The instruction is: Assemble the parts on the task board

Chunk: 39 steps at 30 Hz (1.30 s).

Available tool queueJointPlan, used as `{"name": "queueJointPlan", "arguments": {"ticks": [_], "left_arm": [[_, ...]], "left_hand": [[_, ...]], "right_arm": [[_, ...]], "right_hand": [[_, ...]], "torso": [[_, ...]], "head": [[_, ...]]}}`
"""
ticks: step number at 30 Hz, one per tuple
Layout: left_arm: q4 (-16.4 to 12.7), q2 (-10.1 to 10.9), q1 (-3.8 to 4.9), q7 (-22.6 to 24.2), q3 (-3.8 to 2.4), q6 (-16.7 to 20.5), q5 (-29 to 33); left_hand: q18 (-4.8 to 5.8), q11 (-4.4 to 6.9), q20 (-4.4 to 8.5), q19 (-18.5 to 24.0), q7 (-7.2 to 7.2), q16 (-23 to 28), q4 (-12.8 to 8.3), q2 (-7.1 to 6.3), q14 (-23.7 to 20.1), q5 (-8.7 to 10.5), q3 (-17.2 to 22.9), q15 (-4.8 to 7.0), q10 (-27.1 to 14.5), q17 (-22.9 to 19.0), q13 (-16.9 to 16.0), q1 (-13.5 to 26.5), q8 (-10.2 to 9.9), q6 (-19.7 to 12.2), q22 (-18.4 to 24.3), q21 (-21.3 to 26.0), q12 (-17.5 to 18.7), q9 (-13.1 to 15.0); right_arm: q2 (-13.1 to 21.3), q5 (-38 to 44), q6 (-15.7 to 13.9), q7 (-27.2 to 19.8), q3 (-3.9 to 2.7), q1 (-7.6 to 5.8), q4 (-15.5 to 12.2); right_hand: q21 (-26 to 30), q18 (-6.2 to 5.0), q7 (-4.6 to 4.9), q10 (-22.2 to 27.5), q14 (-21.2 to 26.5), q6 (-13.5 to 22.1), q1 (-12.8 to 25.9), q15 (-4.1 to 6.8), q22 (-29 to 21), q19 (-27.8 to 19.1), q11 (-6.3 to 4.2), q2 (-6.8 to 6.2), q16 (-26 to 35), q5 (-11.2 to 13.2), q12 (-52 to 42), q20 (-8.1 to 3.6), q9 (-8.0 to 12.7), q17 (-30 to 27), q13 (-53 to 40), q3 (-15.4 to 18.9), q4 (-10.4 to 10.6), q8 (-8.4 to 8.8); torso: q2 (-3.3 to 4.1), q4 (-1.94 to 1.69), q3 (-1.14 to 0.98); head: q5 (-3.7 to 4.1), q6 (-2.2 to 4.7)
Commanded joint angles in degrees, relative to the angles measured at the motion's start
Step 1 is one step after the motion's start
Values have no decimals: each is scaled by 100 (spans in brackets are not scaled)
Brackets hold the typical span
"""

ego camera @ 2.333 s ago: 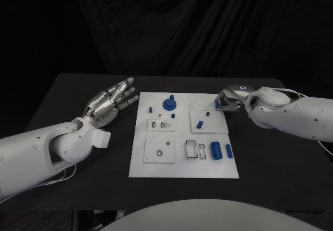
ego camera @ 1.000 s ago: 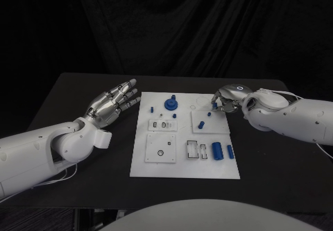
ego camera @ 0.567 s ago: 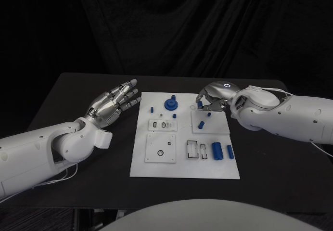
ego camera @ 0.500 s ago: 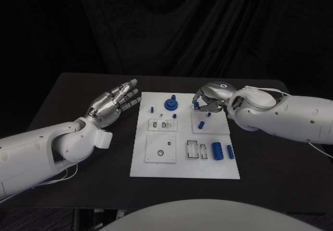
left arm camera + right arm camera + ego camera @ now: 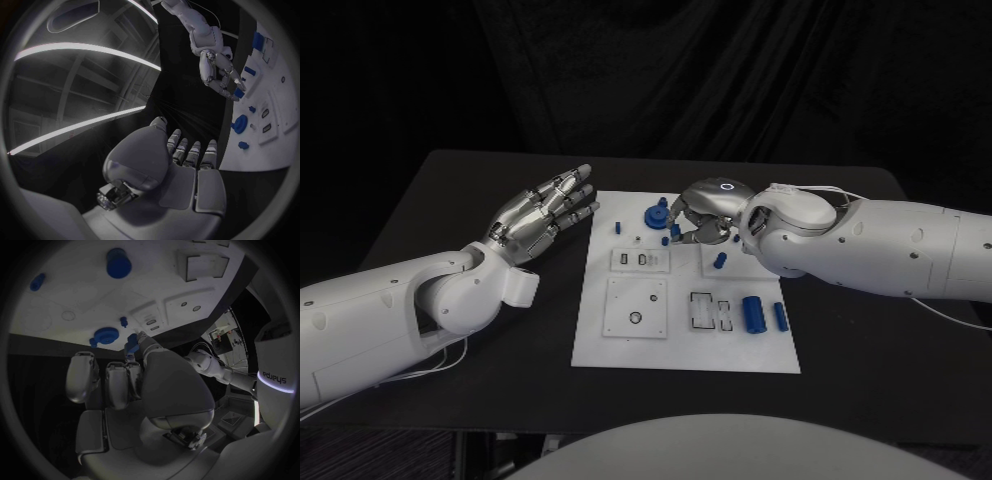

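Right robot hand [image 5: 702,212] pinches small blue part [image 5: 131,346] over task board's [image 5: 684,345] far end; left robot hand [image 5: 545,212] open, fingers spread, left of board.

The right hand [image 5: 704,215] hangs over the far middle of the task board [image 5: 685,340], just right of the blue knob [image 5: 653,214]; the near board lies uncovered; the left hand [image 5: 545,212] stands beside the board's left edge, over bare worktop [image 5: 473,180].
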<state>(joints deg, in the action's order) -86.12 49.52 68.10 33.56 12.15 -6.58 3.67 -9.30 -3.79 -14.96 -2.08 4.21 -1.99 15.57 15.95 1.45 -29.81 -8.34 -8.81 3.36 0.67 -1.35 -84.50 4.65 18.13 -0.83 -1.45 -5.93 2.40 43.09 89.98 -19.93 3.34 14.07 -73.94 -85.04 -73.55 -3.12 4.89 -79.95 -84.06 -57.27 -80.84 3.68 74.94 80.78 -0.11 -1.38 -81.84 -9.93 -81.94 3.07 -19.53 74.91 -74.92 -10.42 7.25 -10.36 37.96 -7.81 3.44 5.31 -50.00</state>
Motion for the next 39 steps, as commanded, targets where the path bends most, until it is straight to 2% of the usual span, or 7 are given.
{"name": "queueJointPlan", "arguments": {"ticks": [1,9,20,25,29,35,39], "left_arm": [[-5,-24,-8,34,-6,-75,-4],[-3,-50,-8,18,-6,-95,-4],[-22,-35,-8,-3,-6,-98,-4],[-23,-36,-8,-10,-6,-103,-4],[-20,-44,-8,-15,-6,-109,-4],[-6,-58,-9,-15,-6,-115,-4],[1,-60,-10,-21,-6,-118,-4]], "left_hand": [[-96,-10,-28,-15,16,-31,-12,7,4,-28,35,-22,-9,6,-4,-42,18,-4,-8,-19,-7,5],[-97,-5,-26,-13,16,-27,-15,8,0,-29,38,-20,-14,5,-3,-46,18,-5,-7,-17,-2,5],[-97,0,-24,-8,17,-28,-16,8,1,-30,39,-18,-15,5,-3,-48,19,-2,-5,-14,-3,5],[-97,3,-23,-10,17,-28,-17,7,1,-30,39,-17,-16,5,-3,-49,19,-2,-6,-15,-2,5],[-97,3,-23,-10,17,-28,-17,7,1,-30,39,-17,-16,5,-3,-49,19,-2,-6,-15,-2,5],[-97,3,-23,-10,17,-28,-17,7,1,-30,39,-17,-16,5,-3,-49,19,-2,-6,-15,-2,5],[-97,3,-23,-10,17,-28,-17,7,1,-30,39,-17,-16,5,-3,-49,19,-2,-6,-15,-2,5]], "right_arm": [[-86,18,297,30,-3,-10,1],[-366,18,496,54,-2,18,106],[-550,18,638,96,-2,69,270],[-584,18,720,131,-2,91,295],[-596,18,783,159,-2,100,301],[-614,126,843,207,-1,114,341],[-631,208,837,220,-1,135,390]], "right_hand": [[43,-54,-55,17,-118,-93,-47,-45,1019,16,14,38,35,-37,17,6,-251,667,-819,7,-38,-9],[132,-72,-43,77,-89,-77,-50,-56,994,-32,28,35,83,-32,68,14,-265,622,-780,13,-40,4],[282,-101,-15,167,-27,-11,-55,-83,952,-120,57,32,169,-10,145,39,-297,548,-724,28,-42,58],[299,-104,-10,179,-19,4,-55,-88,948,-131,63,34,179,-9,154,44,-302,540,-718,30,-41,71],[318,-107,-6,187,-10,14,-58,-92,943,-142,67,36,190,-12,161,48,-305,531,-713,30,-43,80],[372,-118,0,219,14,34,-62,-98,929,-174,76,37,224,-18,186,55,-313,501,-695,32,-45,98],[376,-119,0,220,17,35,-61,-98,927,-177,77,37,228,-18,187,56,-314,497,-695,33,-45,99]], "torso": [[-3,-10,1],[8,20,4],[12,7,-9],[6,15,0],[9,20,-3],[0,-3,0],[2,12,1]], "head": [[5,0],[-17,0],[-24,0],[-38,0],[-38,0],[-14,0],[-32,0]]}}
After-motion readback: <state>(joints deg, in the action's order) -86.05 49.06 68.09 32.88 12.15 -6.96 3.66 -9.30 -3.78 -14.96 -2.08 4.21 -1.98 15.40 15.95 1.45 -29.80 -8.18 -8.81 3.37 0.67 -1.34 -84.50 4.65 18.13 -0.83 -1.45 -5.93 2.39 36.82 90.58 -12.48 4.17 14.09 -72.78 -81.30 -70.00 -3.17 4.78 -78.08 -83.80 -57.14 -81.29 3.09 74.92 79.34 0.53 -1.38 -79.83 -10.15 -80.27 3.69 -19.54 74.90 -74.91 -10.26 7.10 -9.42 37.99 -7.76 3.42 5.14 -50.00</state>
